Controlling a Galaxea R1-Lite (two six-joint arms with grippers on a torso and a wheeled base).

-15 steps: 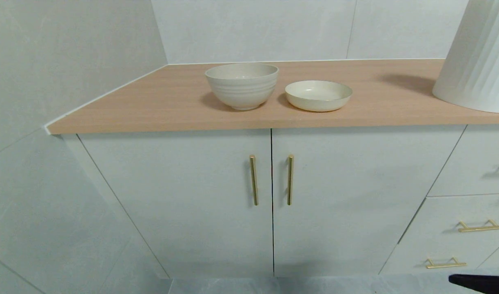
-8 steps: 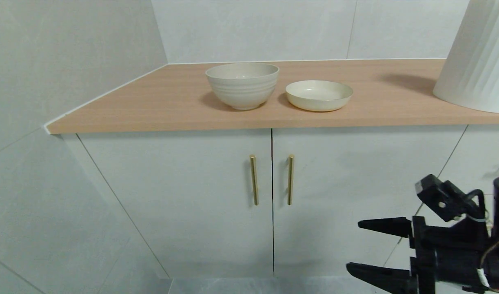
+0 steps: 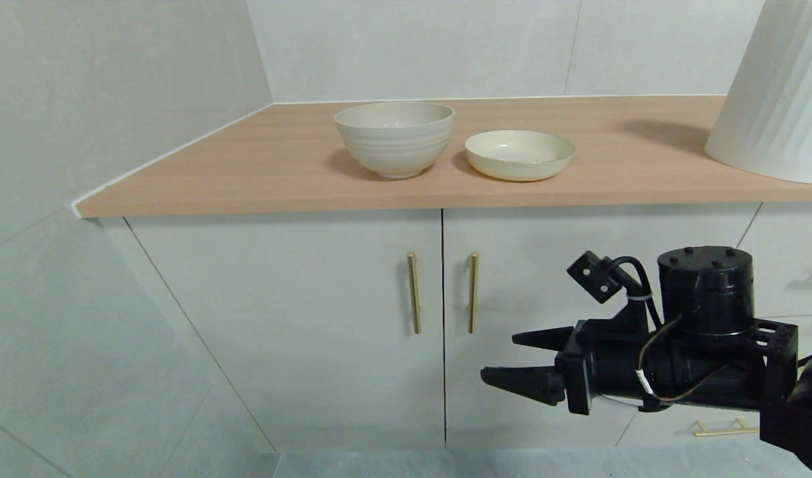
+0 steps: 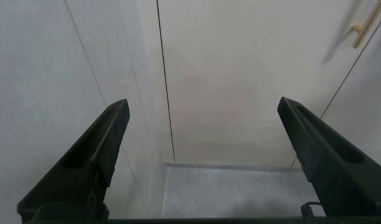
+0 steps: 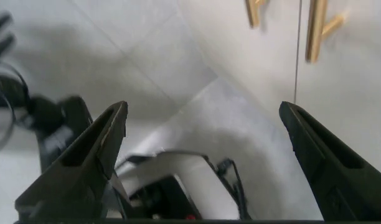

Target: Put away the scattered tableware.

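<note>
Left gripper: the left gripper (image 4: 203, 106) has its two dark fingers (image 4: 94, 162) spread wide apart with nothing between them. It faces a pale cabinet front and a strip of grey floor (image 4: 228, 190).

Worktop: a wooden worktop (image 3: 259, 176) runs across the top of pale cabinets. Its left end is cut at a slant along the tiled wall.

Deep bowl: a cream deep bowl (image 3: 394, 138) with ridged sides stands upright in the left half of the worktop, about midway between the back edge and the front edge.

Shallow dish: a cream shallow dish (image 3: 518, 154) sits just to the right of the deep bowl, near it but not touching, and a little closer to the front edge.

Cabinet doors: two closed doors meet below the bowl and dish. Each has an upright gold handle, the left handle (image 3: 413, 292) and the right handle (image 3: 472, 292), on either side of the seam.

Right gripper: the right gripper (image 3: 500, 357) hangs in front of the right door, below the worktop's front edge. It points toward the handles, its fingers apart and holding nothing.

Ribbed container: a tall white ribbed container (image 3: 774, 99) stands at the right end of the worktop.

Drawers: closed drawers with a gold drawer handle (image 3: 724, 428) lie below that right end.
</note>
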